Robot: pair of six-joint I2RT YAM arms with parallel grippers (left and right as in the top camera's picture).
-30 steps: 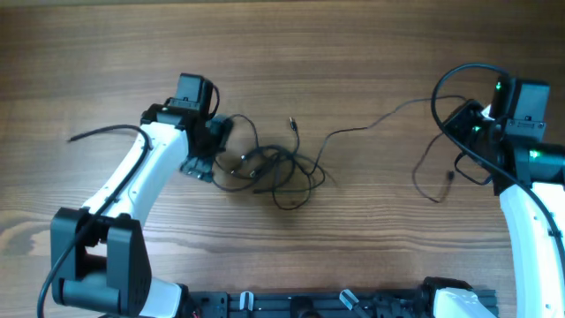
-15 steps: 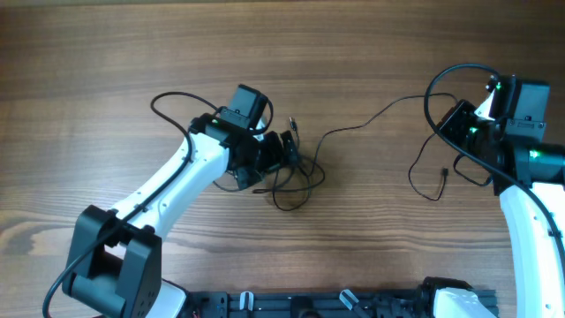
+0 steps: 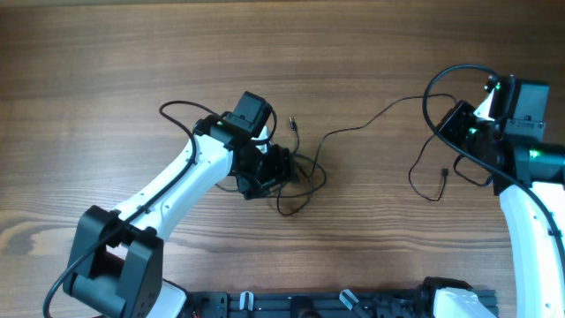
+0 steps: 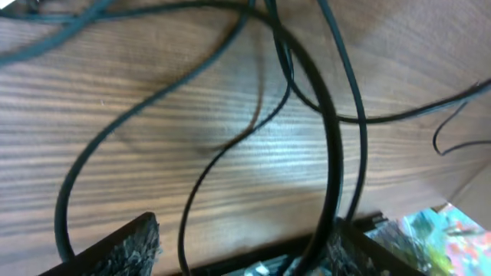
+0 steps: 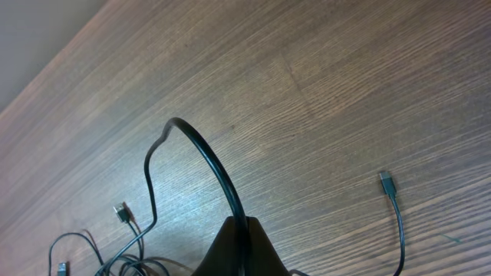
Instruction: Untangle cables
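Cables point(image 3: 305, 177) loop between left gripper's point(image 4: 245, 234) spread fingers point(image 4: 130, 249), arm wiring point(image 3: 172, 110) arching nearby.

Overhead, I'm not seeing the middle of the cables point(image 3: 305, 177): the left gripper point(image 3: 269, 168) is covering it, and the wrist is hiding the jaws. In the left wrist view, strands are blurring and running off the top edge. The bottom edge is cutting off the right gripper point(image 5: 242, 249), where one strand is disappearing.

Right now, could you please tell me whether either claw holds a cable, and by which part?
The right claw grips a cable mid-length, its plug end free; the left claw is open.
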